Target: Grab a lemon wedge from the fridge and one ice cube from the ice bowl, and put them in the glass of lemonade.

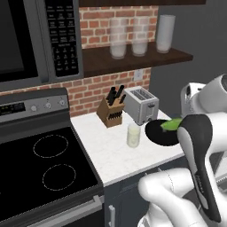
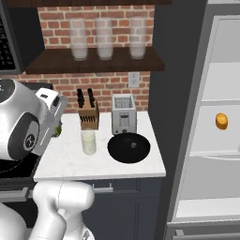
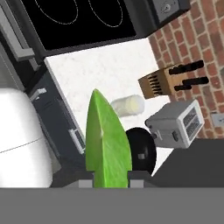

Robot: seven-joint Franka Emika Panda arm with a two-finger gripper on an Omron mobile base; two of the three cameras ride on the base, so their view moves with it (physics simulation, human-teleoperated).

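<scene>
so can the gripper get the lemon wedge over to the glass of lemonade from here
Probably yes. The gripper is shut on the lemon wedge, and the glass of lemonade stands open-topped on the counter with bare space around it, the ice bowl beside it.

The white arm rises from the base, bends at a big round joint and reaches forward. The claw [image 3: 108,183] is closed on the lemon wedge [image 3: 107,140], which stands up between the two finger tips. In the left base view the wedge [image 1: 172,124] sticks out just beyond the dark-fronted forearm link.
</scene>
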